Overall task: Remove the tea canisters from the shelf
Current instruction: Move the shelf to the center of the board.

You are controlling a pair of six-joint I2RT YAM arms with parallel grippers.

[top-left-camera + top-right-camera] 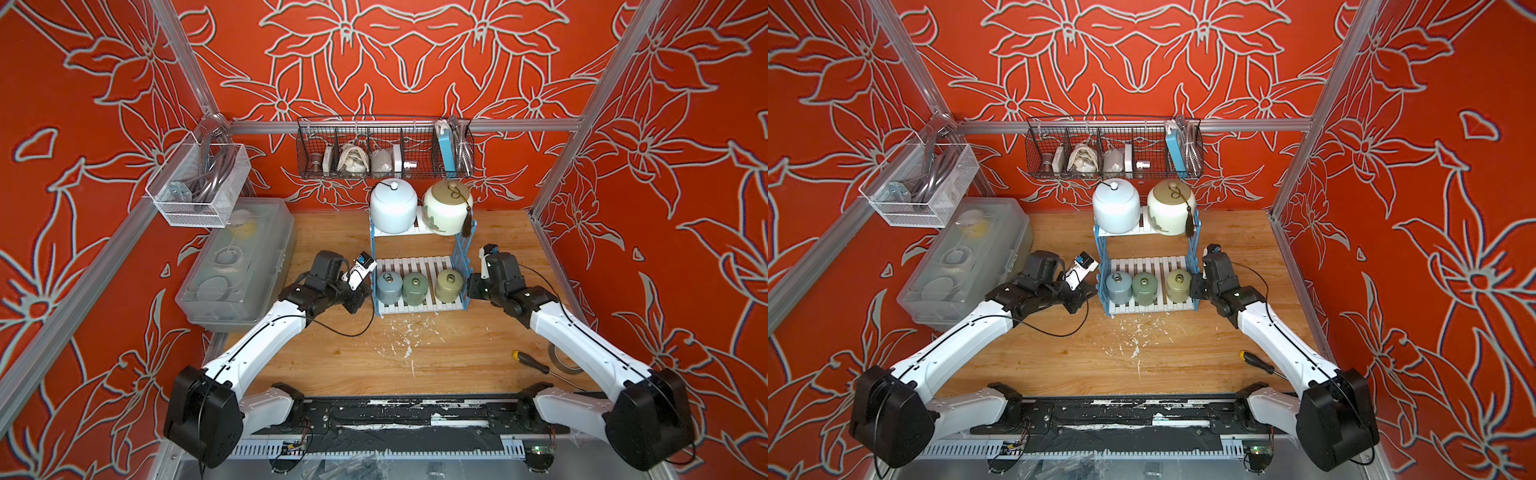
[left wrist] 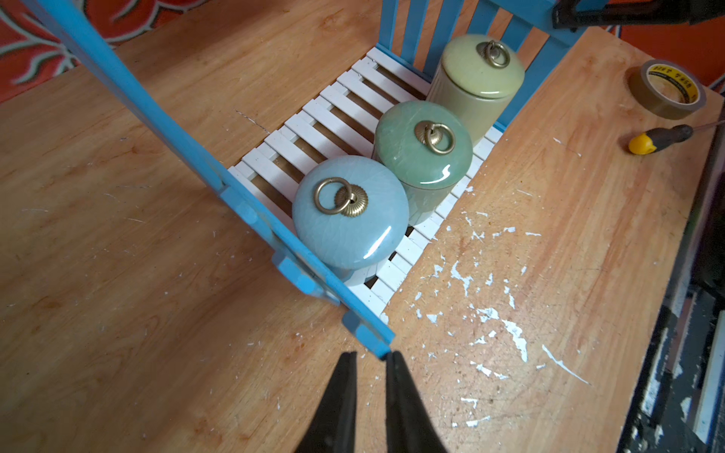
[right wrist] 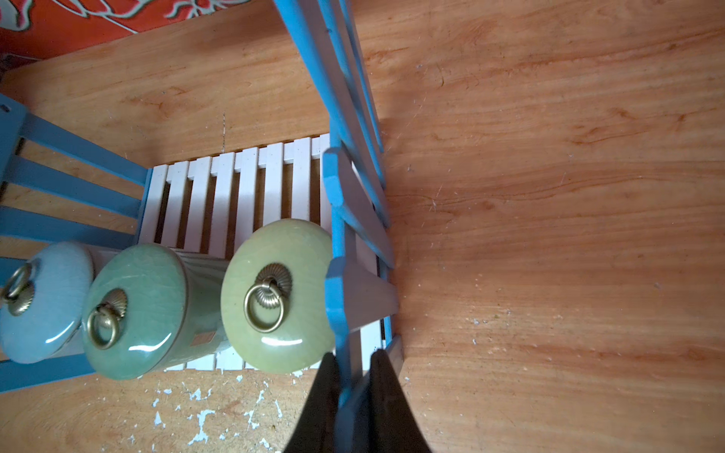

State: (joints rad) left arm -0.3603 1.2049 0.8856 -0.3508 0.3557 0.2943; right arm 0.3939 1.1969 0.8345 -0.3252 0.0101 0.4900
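Observation:
The shelf (image 1: 419,264) stands mid-table. Its top board carries a large pale-blue-white tea canister (image 1: 393,205) and a cream one with a tassel (image 1: 448,208). On the bottom board stand three small canisters in a row: grey-blue (image 1: 389,286), green (image 1: 415,286) and olive (image 1: 449,284). My left gripper (image 2: 372,355) is shut, nipping the very end of the shelf's blue side (image 2: 368,333) at its front corner, beside the grey-blue canister (image 2: 349,223). At the opposite side my right gripper (image 3: 355,355) is shut on a blue picket (image 3: 345,353), next to the olive canister (image 3: 274,298).
A clear plastic box (image 1: 241,266) lies left of the shelf under a white mesh basket (image 1: 199,187). A black wire basket (image 1: 384,149) hangs just above the large canisters. A screwdriver (image 1: 532,361) and a tape roll (image 1: 561,357) lie at the front right.

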